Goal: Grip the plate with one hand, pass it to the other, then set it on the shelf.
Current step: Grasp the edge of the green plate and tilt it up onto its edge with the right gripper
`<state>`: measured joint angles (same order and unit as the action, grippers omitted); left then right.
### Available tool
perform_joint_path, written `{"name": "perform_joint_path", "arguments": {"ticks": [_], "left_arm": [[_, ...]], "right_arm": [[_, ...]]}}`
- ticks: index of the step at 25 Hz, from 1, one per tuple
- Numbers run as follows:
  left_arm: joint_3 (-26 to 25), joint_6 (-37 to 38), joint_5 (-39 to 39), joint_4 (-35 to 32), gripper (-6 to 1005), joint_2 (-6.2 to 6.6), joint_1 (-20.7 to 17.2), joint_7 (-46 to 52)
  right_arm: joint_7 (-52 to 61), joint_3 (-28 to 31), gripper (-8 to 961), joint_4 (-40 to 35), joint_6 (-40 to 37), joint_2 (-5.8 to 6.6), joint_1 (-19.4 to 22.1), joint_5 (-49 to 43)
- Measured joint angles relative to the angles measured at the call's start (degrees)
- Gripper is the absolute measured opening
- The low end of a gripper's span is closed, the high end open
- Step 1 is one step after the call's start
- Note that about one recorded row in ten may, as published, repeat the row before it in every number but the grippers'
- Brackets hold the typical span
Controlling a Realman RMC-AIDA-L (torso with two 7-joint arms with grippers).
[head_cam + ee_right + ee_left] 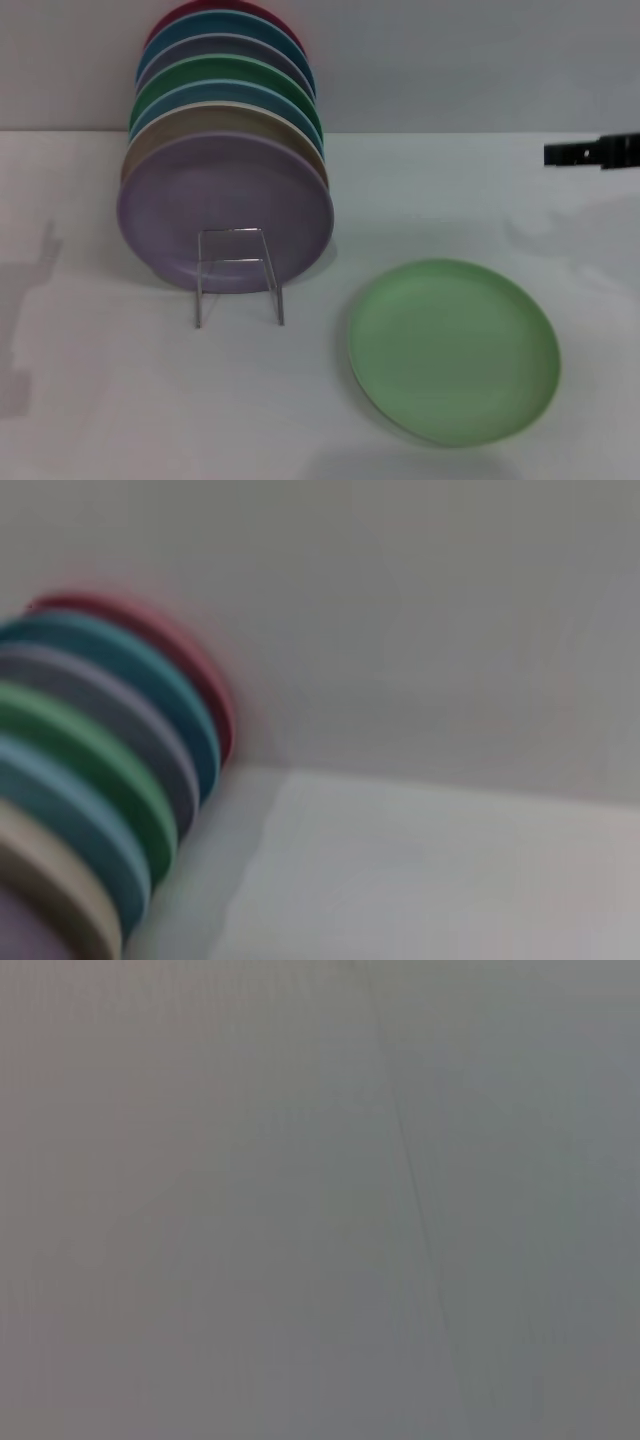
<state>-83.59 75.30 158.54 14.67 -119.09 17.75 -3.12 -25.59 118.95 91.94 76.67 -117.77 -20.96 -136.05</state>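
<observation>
Your right gripper (pixel 590 152) showed in the head view only as a black tip entering from the right edge, well above and to the right of the plate (pixel 453 350); whether its fingers were spread or pressed together could not be told. The plate lay flat on the white table (pixel 100 400), to the right of the rack (pixel 238 272) of upright plates, so the right arm was plainly the nearer one. Your left wrist view gave only blank grey, and the left gripper was nowhere in view. Your right wrist view showed the rack's coloured plates (pixel 100 780), not the mint one.
</observation>
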Motion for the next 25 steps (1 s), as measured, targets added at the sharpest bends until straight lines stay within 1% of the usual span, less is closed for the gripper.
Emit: {"name": "perform_joint_path", "arguments": {"ticks": [1,3,4,5,9,13,14,15,16,18,19,25], "left_arm": [[0.0,0.0,0.0,0.0,809,0.02,0.0,0.0],[0.0,0.0,0.0,0.0,808,0.04,0.0,0.0],[0.0,0.0,0.0,0.0,808,0.06,0.0,0.0],[0.0,0.0,0.0,0.0,808,0.06,0.0,0.0],[0.1,0.0,0.0,0.0,806,0.01,-0.2,0.0],[0.3,0.0,0.0,-0.1,805,-0.01,-0.1,0.0],[0.2,0.0,0.0,-0.3,805,-0.01,0.0,0.0],[0.2,0.0,0.0,-0.3,804,-0.01,0.0,0.0],[0.2,0.0,0.0,-0.3,804,-0.01,0.0,0.0],[0.1,0.0,0.0,-0.4,803,0.00,0.0,0.0],[0.1,0.0,0.0,-0.4,803,0.00,0.1,0.0],[0.1,0.0,0.0,-0.4,801,0.00,0.1,0.0]], "right_arm": [[0.9,-0.3,762,0.1,2.6,-0.02,-0.8,-2.4],[1.4,-0.4,762,0.2,3.4,-0.15,-1.1,-3.6],[2.2,-0.7,762,0.2,5.0,-0.50,-1.5,-6.8],[2.2,-0.7,762,0.2,5.0,-0.50,-1.5,-6.8],[4.3,-1.6,762,-0.2,7.7,-0.72,-2.6,-11.6],[4.5,-1.7,763,-1.7,9.0,-0.74,-3.5,-12.1],[4.5,-1.9,763,-3.6,9.3,-0.80,-4.1,-12.1],[4.5,-1.9,763,-3.6,9.3,-0.80,-4.1,-12.1],[4.5,-2.1,763,-6.2,9.4,-0.87,-4.8,-12.2],[4.5,-2.1,763,-7.4,9.3,-0.87,-5.1,-12.2],[4.4,-2.1,763,-9.7,9.2,-0.88,-5.5,-12.3],[4.5,-2.2,763,-10.9,9.2,-0.96,-5.6,-12.8]]}}
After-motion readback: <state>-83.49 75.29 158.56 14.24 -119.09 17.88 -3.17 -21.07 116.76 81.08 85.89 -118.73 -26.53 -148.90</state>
